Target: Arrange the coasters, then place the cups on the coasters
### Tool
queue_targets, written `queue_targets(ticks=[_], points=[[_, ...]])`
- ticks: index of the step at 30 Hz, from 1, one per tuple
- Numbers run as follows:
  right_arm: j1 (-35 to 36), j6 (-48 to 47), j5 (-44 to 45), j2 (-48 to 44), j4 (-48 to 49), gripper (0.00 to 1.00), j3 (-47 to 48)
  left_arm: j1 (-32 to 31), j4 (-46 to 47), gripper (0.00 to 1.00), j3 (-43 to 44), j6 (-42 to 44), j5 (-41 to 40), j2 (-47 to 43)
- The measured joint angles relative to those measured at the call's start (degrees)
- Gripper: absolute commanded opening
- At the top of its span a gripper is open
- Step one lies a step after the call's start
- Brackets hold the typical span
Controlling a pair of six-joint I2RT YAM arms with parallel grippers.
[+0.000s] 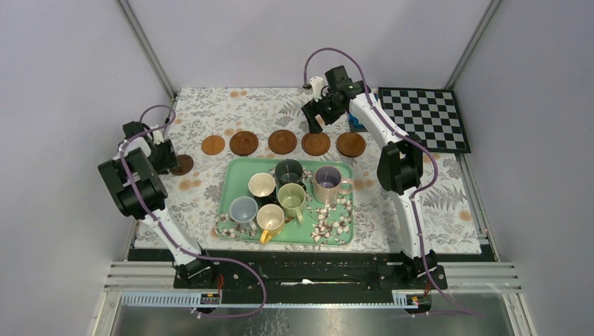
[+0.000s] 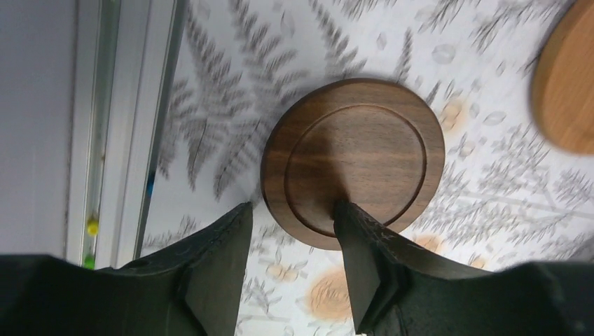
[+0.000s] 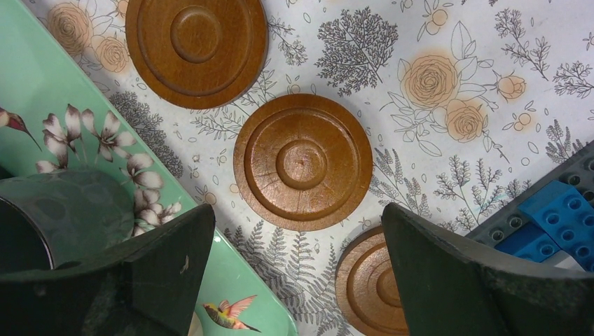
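left jaws gape astride the dark coaster (image 2: 354,157) rim; right jaws spread wide over a reddish coaster (image 3: 302,162).

The coasters (image 1: 281,142) are brown, the cloth (image 1: 210,112) grey-leafed, the tray (image 1: 238,175) floral green.

A dark brown coaster (image 2: 357,154) lies flat on a leaf-printed cloth (image 2: 490,210). The left gripper (image 2: 293,210) reaches in from below with its fingers apart: one tip overlaps the coaster's near rim, the other sits just outside it. A lighter coaster (image 2: 567,84) is cut off at the upper right. A pale rail (image 2: 126,105) runs down the left.
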Motion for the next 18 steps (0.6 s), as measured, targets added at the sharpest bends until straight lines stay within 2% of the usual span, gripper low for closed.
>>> queue_targets(ticks=[7, 18], points=[[0.0, 0.0, 0.0, 0.0, 0.4, 0.97, 0.0, -4.3, 0.6, 0.52, 8.9, -3.1, -3.1, 6.1], [-0.1, 0.0, 0.0, -0.1, 0.4, 0.97, 0.0, -7.9, 1.3, 0.52, 17.5, -3.5, -5.9, 11.9]])
